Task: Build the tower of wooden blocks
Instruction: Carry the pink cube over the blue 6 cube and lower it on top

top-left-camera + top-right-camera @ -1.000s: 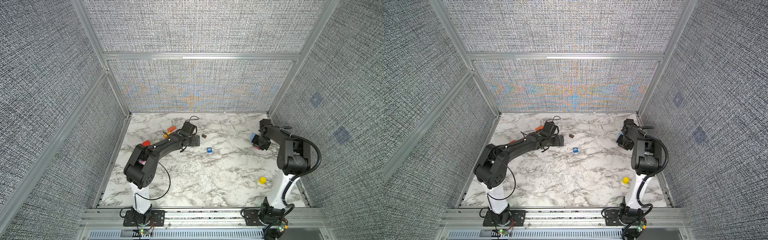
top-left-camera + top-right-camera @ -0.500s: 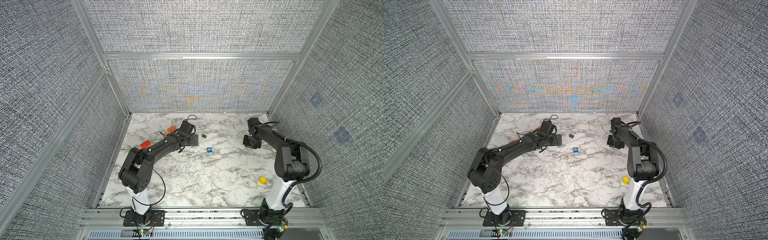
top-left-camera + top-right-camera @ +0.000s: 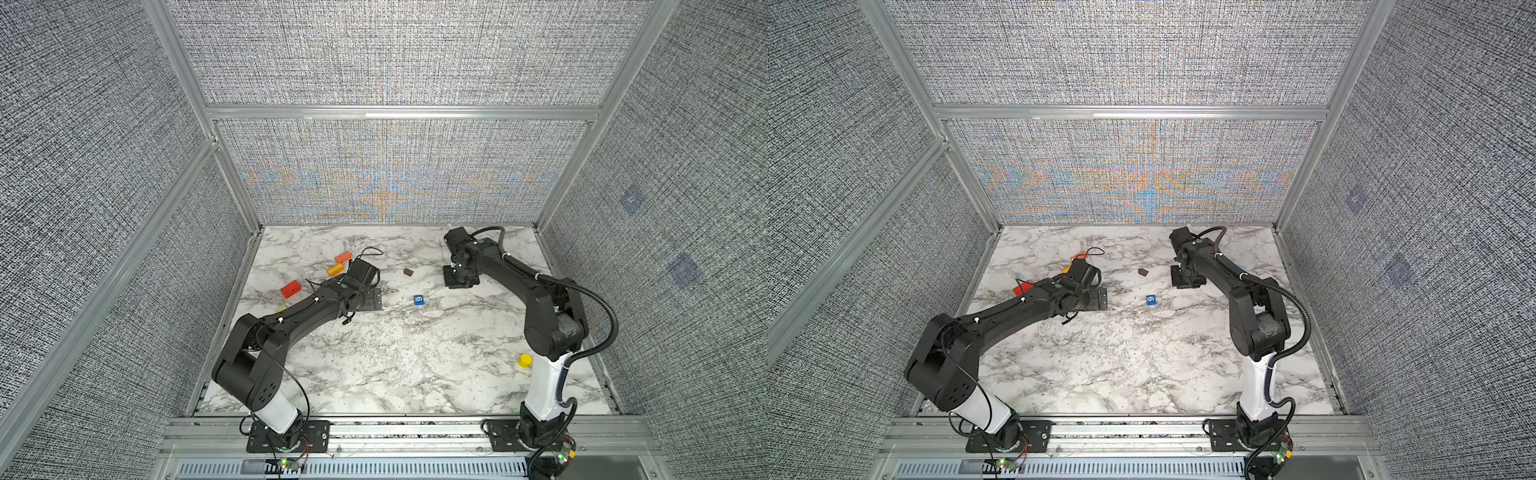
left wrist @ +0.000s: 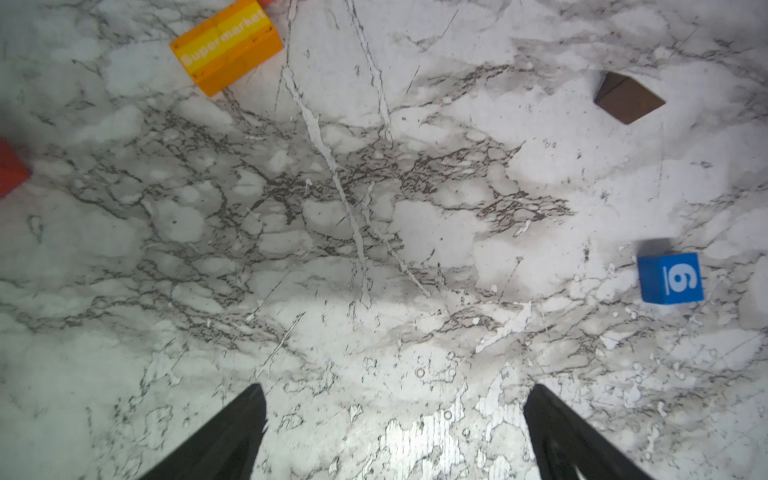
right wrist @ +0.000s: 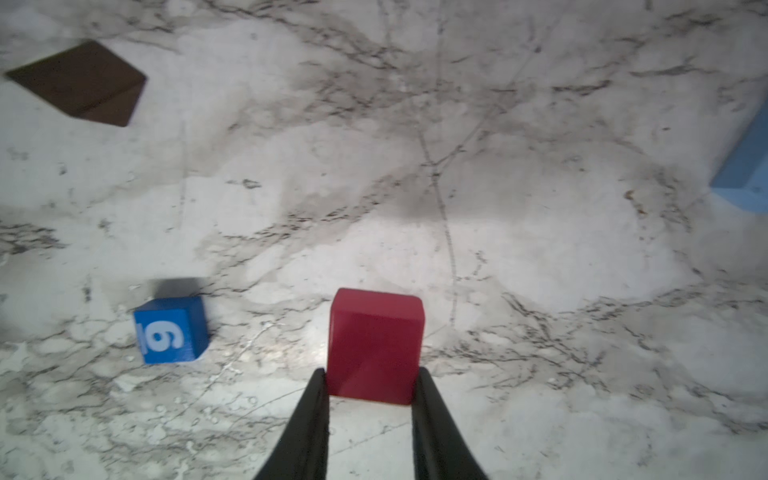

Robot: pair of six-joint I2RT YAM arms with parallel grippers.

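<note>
- My right wrist camera shows what the overhead head cannot. The right end effector (image 5: 370, 370) is clamped on a dark red block (image 5: 374, 340), one finger (image 5: 309, 419) pressed to each side. That block hangs clear of the bench.
- In both top views that end effector is a black shape toward the back right, and the dark red block is hidden beneath it.
- The same wrist camera also shows the blue cube marked 6 (image 5: 170, 330), the dark brown block (image 5: 79, 81) and part of a light blue block (image 5: 744, 166) cut off at the picture's edge.
- My left wrist camera shows the left end effector (image 4: 395, 388) with its jaws wide apart and only marble between them. Beyond it lie the orange block lettered "Supermarket" (image 4: 227, 45) and a corner of the red slab (image 4: 10, 168).
- In a top view I find the yellow cylinder (image 3: 525, 360) near the right arm's base, well apart from the rest. Neither wrist camera shows it. An orange-red block (image 3: 343, 257) lies just beside the Supermarket block, at the back left.
- All of these loose pieces lie singly on the surface.
- The bench (image 3: 395, 365) is white marble with grey veins.
- Grey woven wall panels (image 3: 395, 62) in an aluminium frame (image 3: 403, 112) close the cell, and the back panel shimmers orange and blue.
</note>
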